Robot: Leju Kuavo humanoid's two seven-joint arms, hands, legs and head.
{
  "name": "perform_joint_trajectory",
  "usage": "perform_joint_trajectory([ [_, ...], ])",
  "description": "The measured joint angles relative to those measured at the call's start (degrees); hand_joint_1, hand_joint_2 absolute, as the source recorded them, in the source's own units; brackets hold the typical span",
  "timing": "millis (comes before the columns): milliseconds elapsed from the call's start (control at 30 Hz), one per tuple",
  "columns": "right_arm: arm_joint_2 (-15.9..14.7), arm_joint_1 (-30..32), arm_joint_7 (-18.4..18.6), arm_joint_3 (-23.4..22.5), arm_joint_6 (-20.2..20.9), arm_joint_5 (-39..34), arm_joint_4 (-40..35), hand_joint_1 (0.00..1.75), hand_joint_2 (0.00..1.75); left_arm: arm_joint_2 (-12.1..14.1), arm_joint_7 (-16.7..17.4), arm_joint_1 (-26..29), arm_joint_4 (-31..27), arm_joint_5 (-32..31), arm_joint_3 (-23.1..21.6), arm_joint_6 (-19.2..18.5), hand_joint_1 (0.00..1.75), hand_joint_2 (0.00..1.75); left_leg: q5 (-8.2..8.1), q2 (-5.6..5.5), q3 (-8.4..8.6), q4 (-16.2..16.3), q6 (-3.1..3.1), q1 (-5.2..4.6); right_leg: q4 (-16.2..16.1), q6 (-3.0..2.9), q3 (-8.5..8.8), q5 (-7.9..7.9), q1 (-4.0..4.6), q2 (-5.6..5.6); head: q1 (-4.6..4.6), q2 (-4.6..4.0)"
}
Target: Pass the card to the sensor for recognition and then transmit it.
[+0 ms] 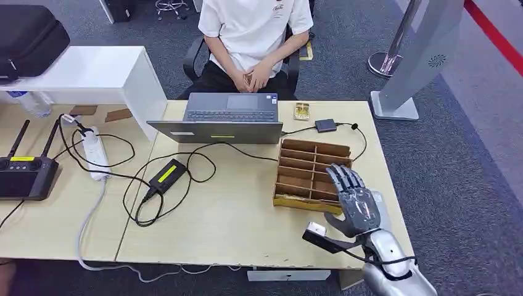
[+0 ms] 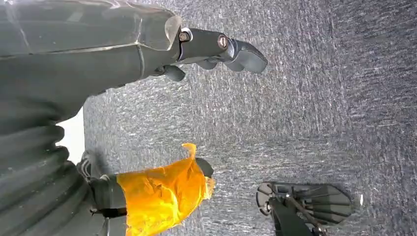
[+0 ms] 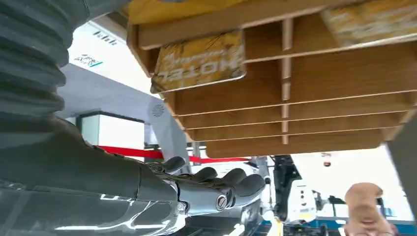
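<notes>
The right hand [image 1: 353, 200] is standing at about 5 o'clock on the desk [image 1: 234, 216], fingers extended and spread, palm facing away from the head camera; it is gripping nothing. The left hand [image 2: 216, 49] is hanging over grey carpet in the left wrist view, fingers loosely extended and holding nothing; it is therefore far from the work area, making the right hand the nearer one by a wide margin.

The wooden slotted tray [image 1: 311, 172] is lying immediately beyond the right hand, toward 10 o'clock from it; the fingertips are overlapping the tray's right side in the head view, though contact cannot be confirmed. The right wrist view is showing a yellow card [image 3: 201, 61] resting in one of the tray's slots, close to the tray's near corner; its long axis is running along the slot, that is, across the desk from 9 to 3 o'clock. The coming move is judged to be a short reach forward and down into that slot.

Farther out, the small black sensor box [image 1: 325, 125] is sitting at about 1 o'clock beyond the tray, cabled toward the laptop [image 1: 228, 117]; a seated person [image 1: 253, 37] is waiting at 12 o'clock behind the desk.
</notes>
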Motion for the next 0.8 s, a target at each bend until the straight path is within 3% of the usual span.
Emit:
perform_joint_trajectory([
  [267, 0.4, -0.8, -0.8, -2.4, -0.5, -0.2, 3.3, 0.00, 1.75, 0.0, -0.1, 0.0, 0.0, -0.2, 0.0, 0.0, 0.00, 1.75, 0.00, 0.00, 0.00, 0.0, 0.00, 0.00, 0.0, 0.00, -0.01, 0.00, 0.00, 0.00, 0.00, 0.00],
  [800, 0.7, 0.1, -1.2, -3.7, -0.4, 0.6, 2.5, 0.00, 1.75, 0.0, -0.2, 0.0, 0.0, -0.5, 0.0, 0.2, 0.00, 1.75, 0.00, 0.00, 0.00, 0.0, 0.00, 0.00, 0.0, 0.00, -0.01, -0.01, 0.00, 0.00, 0.00, 0.00],
])
